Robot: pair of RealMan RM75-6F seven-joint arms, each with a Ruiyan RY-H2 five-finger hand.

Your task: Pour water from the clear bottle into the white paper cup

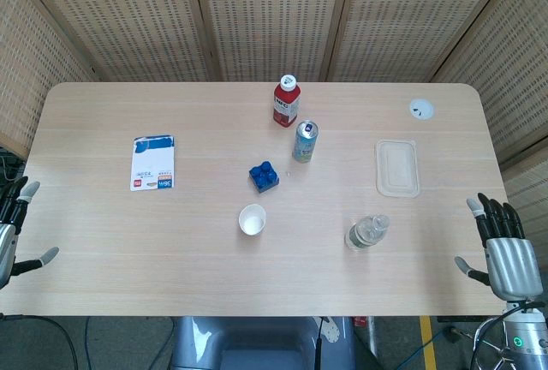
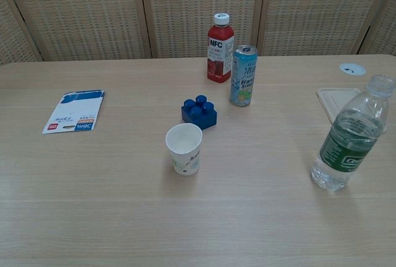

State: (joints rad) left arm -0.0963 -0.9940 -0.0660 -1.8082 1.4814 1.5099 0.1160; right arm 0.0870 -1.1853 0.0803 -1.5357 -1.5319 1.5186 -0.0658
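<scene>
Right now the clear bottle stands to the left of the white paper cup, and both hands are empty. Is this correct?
Not quite: the clear bottle stands to the right of the white paper cup, as the head view shows. Both hands, left and right, are indeed empty.

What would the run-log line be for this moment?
phase: pre-grasp | left hand: open, table edge | right hand: open | clear bottle: upright, untouched | white paper cup: upright

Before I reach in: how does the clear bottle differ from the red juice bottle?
The clear bottle is see-through with a green label; the red juice bottle looks red with a white cap. The clear bottle stands near the table's right front, close to the right hand; the juice bottle stands far back, beside the can. Both stand upright, untouched.
</scene>
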